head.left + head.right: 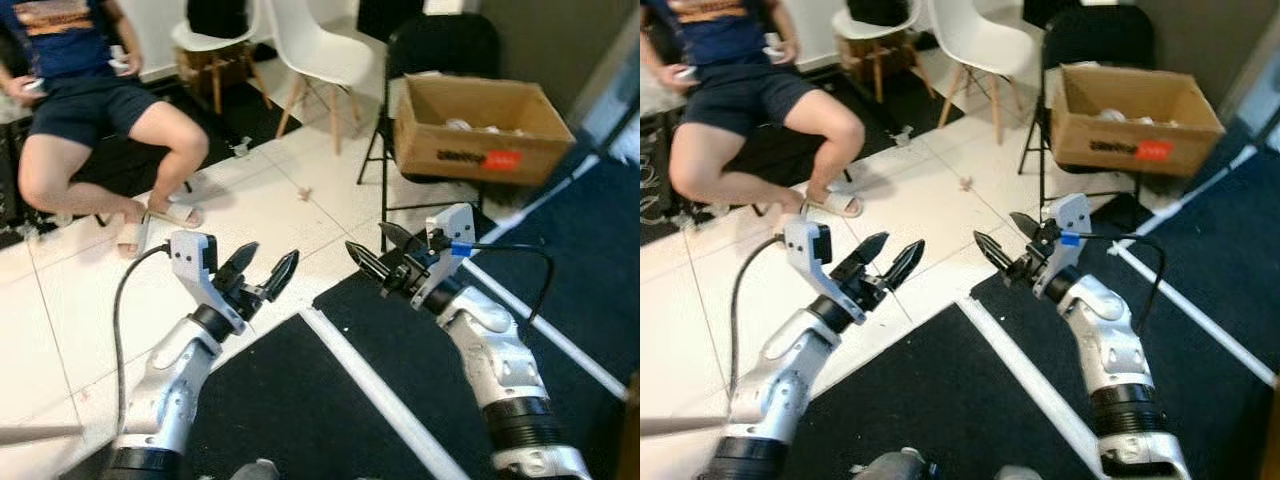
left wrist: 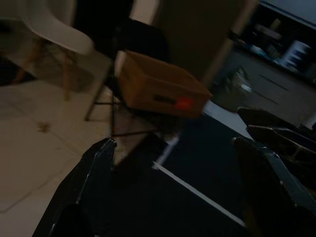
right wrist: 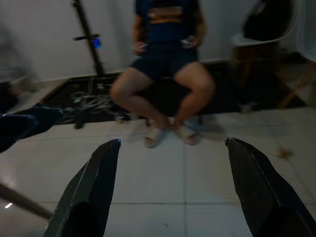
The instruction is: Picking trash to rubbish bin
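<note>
White floor tiles [image 1: 250,200] lie beneath the left gripper [image 1: 262,272], fingers spread wide and holding nothing; the right gripper [image 1: 382,254] is equally splayed, both apparently readied for picking. Between them and the brown cardboard box [image 1: 480,130], a small crumpled scrap [image 1: 304,194] lies on the tiles; its axis is unreadable.

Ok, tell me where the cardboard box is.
In the head views the cardboard box sits on a black folding chair, ahead and to the robot's right, beyond the right gripper.
</note>
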Robot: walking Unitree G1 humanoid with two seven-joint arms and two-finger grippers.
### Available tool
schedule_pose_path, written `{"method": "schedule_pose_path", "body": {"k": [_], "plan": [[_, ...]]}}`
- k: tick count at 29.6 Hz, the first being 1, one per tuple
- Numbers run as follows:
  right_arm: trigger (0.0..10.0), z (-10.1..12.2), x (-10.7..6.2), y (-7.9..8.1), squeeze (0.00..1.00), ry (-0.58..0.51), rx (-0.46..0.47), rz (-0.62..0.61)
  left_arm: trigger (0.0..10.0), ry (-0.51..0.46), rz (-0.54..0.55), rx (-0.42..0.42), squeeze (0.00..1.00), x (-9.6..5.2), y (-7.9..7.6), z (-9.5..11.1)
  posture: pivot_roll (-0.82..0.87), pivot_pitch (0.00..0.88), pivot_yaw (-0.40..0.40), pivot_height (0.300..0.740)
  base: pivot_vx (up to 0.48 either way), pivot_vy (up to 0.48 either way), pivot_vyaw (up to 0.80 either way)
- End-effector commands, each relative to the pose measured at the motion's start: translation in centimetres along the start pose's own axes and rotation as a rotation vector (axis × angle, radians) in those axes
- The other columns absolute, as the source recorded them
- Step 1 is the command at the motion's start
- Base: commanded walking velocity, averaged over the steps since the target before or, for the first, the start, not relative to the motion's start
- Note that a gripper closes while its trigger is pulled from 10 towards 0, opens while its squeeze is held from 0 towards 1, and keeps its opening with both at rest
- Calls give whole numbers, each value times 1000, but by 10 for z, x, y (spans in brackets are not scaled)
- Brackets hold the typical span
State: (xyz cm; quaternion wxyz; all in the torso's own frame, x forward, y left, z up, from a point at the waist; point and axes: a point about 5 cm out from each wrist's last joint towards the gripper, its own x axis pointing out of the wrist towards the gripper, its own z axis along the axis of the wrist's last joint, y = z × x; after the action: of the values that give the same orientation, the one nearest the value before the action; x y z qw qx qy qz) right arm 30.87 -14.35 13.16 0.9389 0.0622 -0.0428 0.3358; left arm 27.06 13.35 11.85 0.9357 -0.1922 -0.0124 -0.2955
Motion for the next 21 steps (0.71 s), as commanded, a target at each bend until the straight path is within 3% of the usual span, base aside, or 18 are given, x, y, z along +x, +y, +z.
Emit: {"method": "schedule_pose_path", "body": {"k": [1, 21], "plan": [[10000, -3, -3, -1, 0, 13, 4, -4, 10000, 16, 2, -2, 0, -3, 1, -5, 15, 0, -27, 740, 0, 0, 781], [10000, -4, -2, -1, 0, 20, 6, 4, 10000, 18, -18, 2, 0, -1, 2, -6, 16, 0, -29, 740, 0, 0, 781]]}}
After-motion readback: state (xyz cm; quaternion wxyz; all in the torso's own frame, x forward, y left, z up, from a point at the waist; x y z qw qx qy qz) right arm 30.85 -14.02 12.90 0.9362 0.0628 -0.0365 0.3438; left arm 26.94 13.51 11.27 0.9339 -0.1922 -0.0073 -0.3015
